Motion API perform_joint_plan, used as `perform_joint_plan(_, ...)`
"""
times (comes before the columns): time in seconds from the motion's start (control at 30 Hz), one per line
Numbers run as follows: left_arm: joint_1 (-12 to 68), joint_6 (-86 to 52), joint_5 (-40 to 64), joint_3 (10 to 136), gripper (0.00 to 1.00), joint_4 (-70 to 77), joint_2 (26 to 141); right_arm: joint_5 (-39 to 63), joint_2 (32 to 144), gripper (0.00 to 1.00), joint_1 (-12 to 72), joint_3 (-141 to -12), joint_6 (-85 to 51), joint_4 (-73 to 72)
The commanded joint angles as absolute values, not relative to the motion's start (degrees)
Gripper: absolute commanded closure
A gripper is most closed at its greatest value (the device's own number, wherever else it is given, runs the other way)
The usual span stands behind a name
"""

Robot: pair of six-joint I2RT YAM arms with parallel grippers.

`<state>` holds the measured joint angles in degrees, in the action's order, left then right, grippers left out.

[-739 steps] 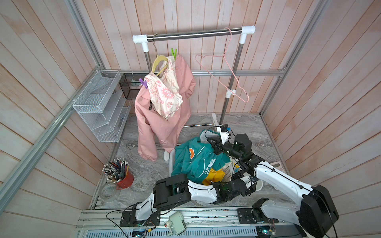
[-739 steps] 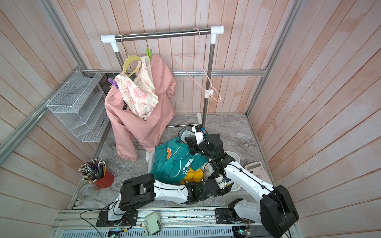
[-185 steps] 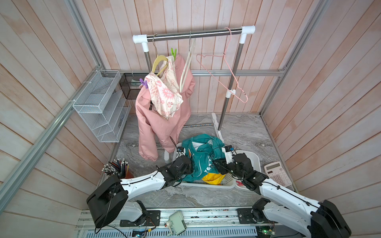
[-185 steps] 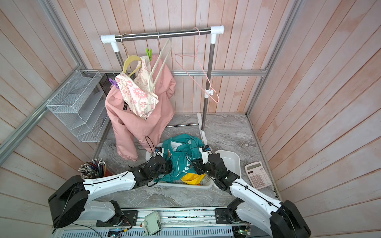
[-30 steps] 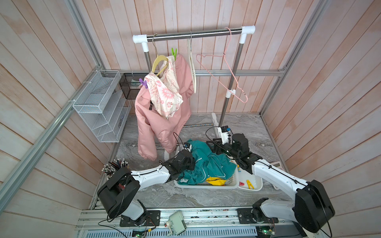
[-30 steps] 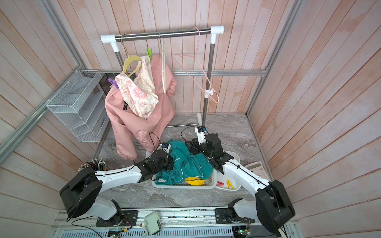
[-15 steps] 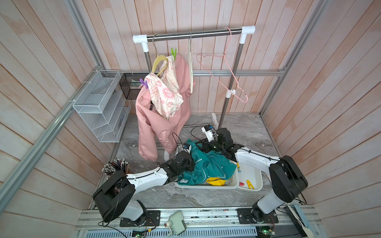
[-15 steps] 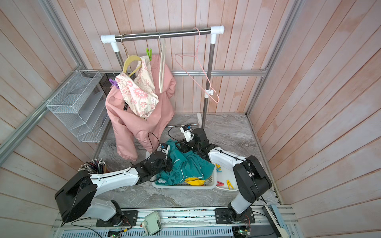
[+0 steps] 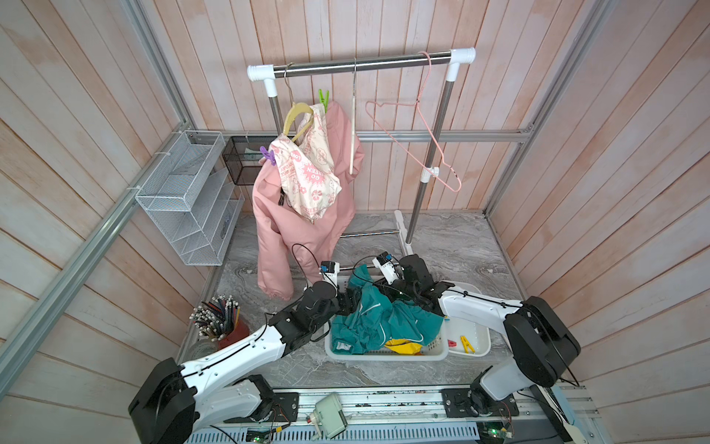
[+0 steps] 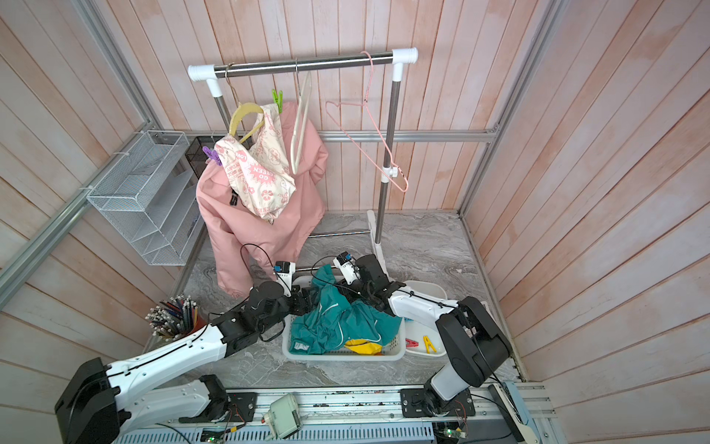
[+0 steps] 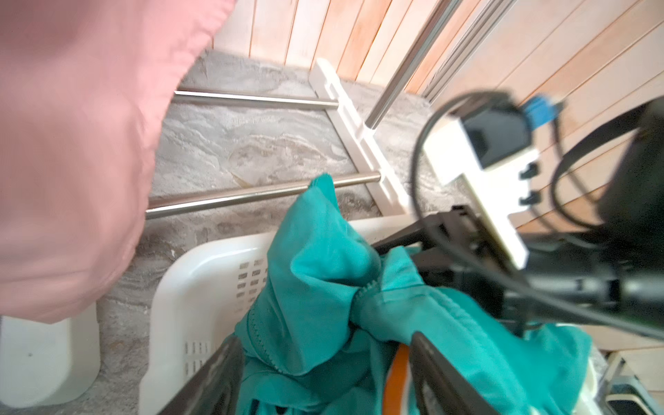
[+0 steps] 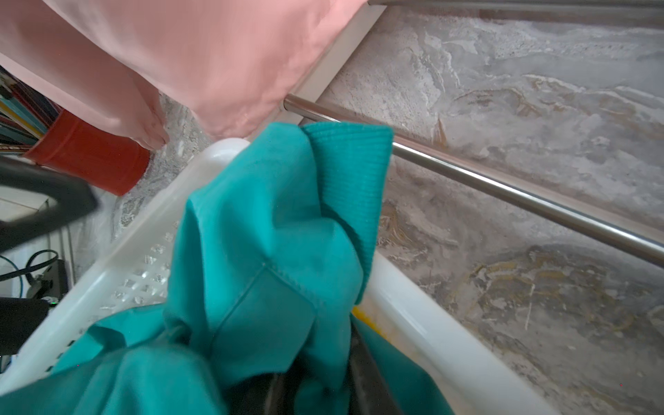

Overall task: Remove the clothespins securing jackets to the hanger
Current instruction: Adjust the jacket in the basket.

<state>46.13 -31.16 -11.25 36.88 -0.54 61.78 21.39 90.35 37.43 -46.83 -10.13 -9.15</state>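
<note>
— Left wrist view first: what has changed?
— The left gripper (image 11: 323, 355) has just sprung wide. Its jaws stand well apart around the teal jacket (image 11: 316, 251) and pinch nothing, though two seconds ago it was clamped.
— And the other arm?
— The right gripper (image 12: 316, 373) is closing onto a fold of that same jacket. The cuff stands up above it, so I judge the cloth is being gripped. It looks like a handover, left to right.
— What does that mean for the job?
— Teal is off its hanger, heaped in the white basket (image 9: 384, 354) over the yellow jacket (image 9: 403, 346). Only the pink jacket (image 9: 307, 230) remains pinned.
— Count, nearest first.
— Three jackets: two are in the basket and one is hanging. I can make out four clothespins. A red clothespin (image 9: 452, 341) and a yellow clothespin (image 9: 466, 344) lie in the small tub (image 9: 482, 338) beside the basket. Farther back, a purple clothespin (image 9: 268, 155) and a green clothespin (image 9: 323, 100) clip the pink jacket to its yellow hanger (image 9: 296, 113). Three hangers are on the rail (image 9: 365, 61), and the white hanger (image 9: 352, 134) and pink wire hanger (image 9: 419, 100) are bare.
</note>
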Motion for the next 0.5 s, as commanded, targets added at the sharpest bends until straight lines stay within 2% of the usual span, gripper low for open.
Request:
perform_joint_plan(0.0,45.6,-31.1,-14.5,38.4,0.22,-5.8,58.1,15.8,94.7,0.75,39.1,-43.9,-6.9,-0.9)
perform_joint_plan(0.47,44.6,-22.6,-27.2,52.2,0.2,-18.9,47.2,7.5,103.0,0.77,38.8,-45.5,-7.7,-1.4)
